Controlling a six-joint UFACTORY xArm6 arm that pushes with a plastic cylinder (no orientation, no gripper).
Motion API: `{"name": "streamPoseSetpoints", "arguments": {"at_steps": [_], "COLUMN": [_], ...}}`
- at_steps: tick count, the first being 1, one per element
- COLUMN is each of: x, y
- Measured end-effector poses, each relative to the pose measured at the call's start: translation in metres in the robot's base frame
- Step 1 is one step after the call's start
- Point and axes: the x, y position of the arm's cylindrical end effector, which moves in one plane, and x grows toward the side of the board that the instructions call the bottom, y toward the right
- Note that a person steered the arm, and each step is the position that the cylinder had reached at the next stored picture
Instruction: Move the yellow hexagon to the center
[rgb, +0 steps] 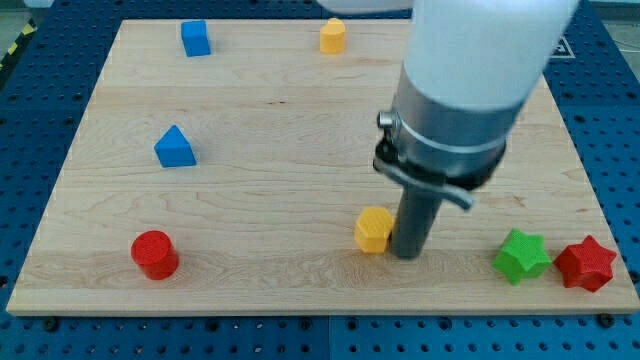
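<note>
On the pale wooden tabletop (300, 130), going from the view's left, a red plastic cylinder (154, 253) is seen near the bottom edge. Above it a blue triangular block (175, 147) is placed, and a blue cube-like block (195, 38) stands near the top edge. A small yellow block (332, 35), whose shape cannot be told surely, is found at the top, further right.

The task's thing, the yellow plastic hexagon (373, 229), lies below the middle of the board, toward the view's bottom. My tip (407, 254) is set directly at its right side, touching it or nearly so. No jaws are carried by this arm, only a straight dark rod, so nothing is pinched; the block can only be pushed. From this side, a push would send the hexagon leftward; it is judged that the tip should be brought more under the block for pushing it up to the center.

At the far right, a green star-shaped block (521, 255) and a red star-shaped block (586, 263) rest side by side, well apart from the path.
</note>
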Motion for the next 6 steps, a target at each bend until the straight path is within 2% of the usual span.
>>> {"name": "streamPoseSetpoints", "arguments": {"at_steps": [1, 3, 4, 5, 6], "x": [-0.032, 0.037, 0.015, -0.055, -0.098], "y": [-0.01, -0.019, -0.045, -0.053, -0.059]}}
